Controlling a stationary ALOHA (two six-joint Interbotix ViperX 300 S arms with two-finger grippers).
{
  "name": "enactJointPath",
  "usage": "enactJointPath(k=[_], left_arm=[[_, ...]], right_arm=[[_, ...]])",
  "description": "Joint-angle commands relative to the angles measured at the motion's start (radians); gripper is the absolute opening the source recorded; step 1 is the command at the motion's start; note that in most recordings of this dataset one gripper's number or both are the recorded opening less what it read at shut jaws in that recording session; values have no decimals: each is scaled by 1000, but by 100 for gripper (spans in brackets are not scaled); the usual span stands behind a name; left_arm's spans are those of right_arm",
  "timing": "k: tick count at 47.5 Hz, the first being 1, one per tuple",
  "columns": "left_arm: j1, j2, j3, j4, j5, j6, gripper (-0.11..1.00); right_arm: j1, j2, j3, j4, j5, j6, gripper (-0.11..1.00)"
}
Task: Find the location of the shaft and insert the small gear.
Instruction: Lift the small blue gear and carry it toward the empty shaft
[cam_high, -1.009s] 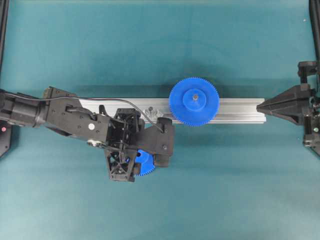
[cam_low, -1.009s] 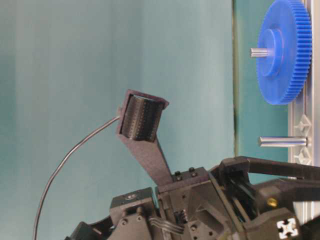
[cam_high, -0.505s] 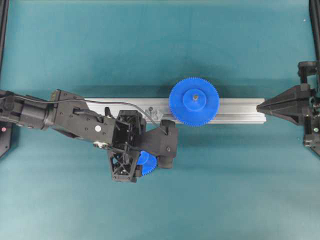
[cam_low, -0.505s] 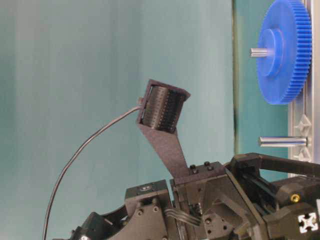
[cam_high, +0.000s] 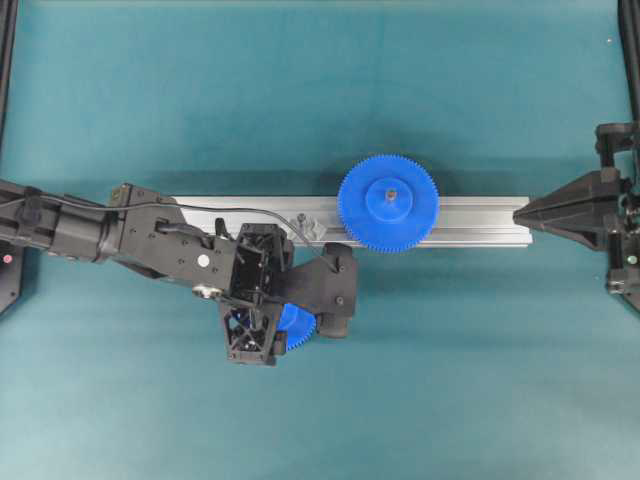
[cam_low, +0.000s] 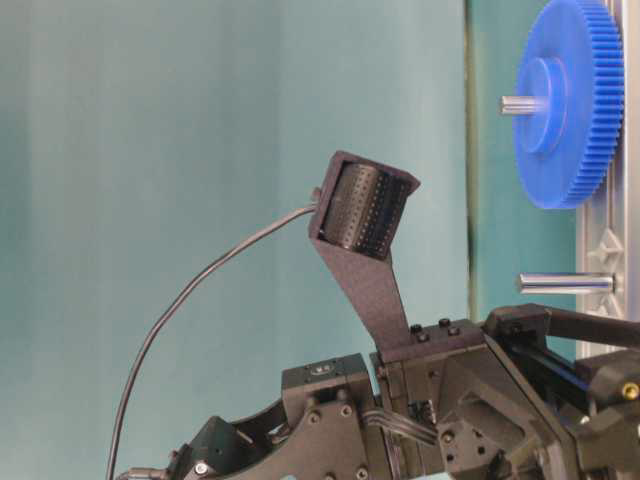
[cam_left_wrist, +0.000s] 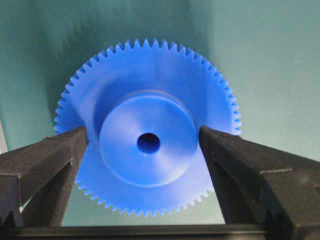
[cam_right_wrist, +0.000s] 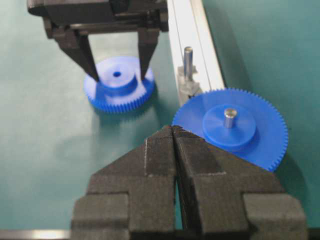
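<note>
Overhead, the left gripper (cam_high: 290, 325) hangs over the small gear (cam_high: 297, 326), which lies flat on the green table (cam_high: 300, 90) just on the near side of the aluminium rail (cam_high: 470, 222), left of centre. Only a blue sliver of the gear shows past the black wrist. The left wrist view shows the jaws spread wide, one finger (cam_left_wrist: 45, 165) on each side of the raised hub, with a slight gap to the hub on both sides; the gear is not gripped. From the right wrist view, the fingertips reach down to the gear's toothed face at either side of the hub. The shaft (cam_right_wrist: 188, 62) stands upright on the rail, bare, between the small gear and the large gear (cam_high: 388, 203), which sits on its own pin further right. The right gripper (cam_high: 522, 213) rests at the rail's right end, its jaws pressed together and holding nothing.
</note>
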Motion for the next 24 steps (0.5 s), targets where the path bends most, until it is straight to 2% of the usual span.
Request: enactJointPath(k=[1,16,19,24], left_arm=[[-5,-11,-17,3,-8,0,93],[-5,14,-14,3,12,-2,91],[-5,25,-17,3,34,2,85],[-5,26,-17,3,58,6,65]], right_arm=[[-2,6,-9,2,-5,11,2],[-2,6,-8,2,-5,11,2],[-2,6,-8,2,-5,11,2],[-2,6,-9,2,-6,11,2]])
